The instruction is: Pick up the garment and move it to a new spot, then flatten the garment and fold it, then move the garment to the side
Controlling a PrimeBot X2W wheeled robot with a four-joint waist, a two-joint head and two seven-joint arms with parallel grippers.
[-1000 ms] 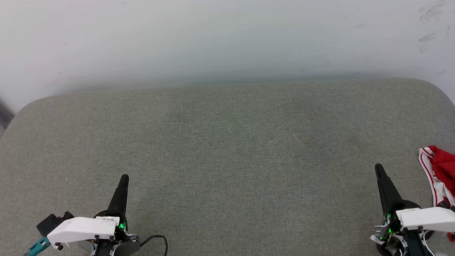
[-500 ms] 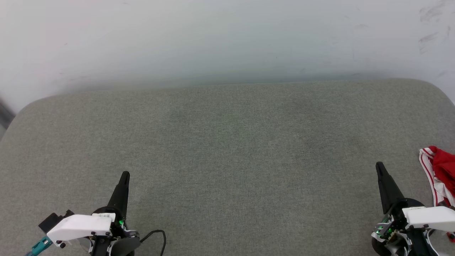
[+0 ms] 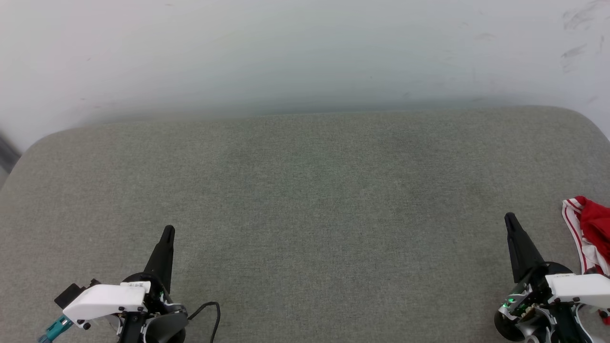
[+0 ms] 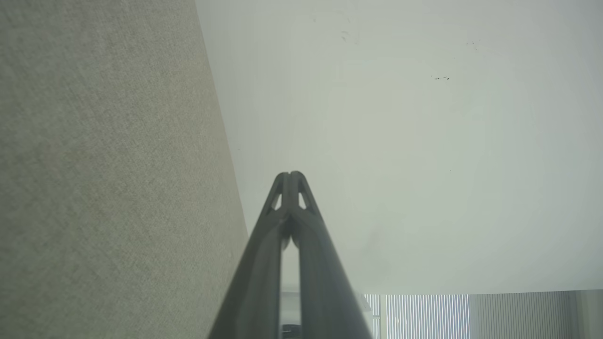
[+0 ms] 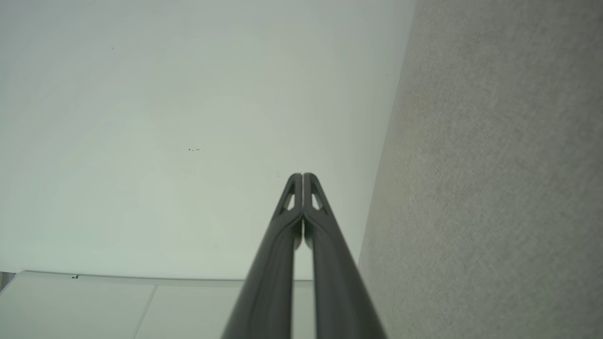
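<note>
Head view, bottom of the frame: the left end effector [image 3: 167,233] at lower left and the right end effector [image 3: 509,218] at lower right point up the frame, and each wrist view shows its dark fingers pressed together at the tips. Near the right one, at the frame's right edge, the red jersey [image 3: 593,224] with striped trim lies crumpled on the grey-green fabric worktop [image 3: 305,181], apart from the fingers. Beyond the worktop's far edge, across the upper frame, stands a pale wall [image 3: 305,52].
</note>
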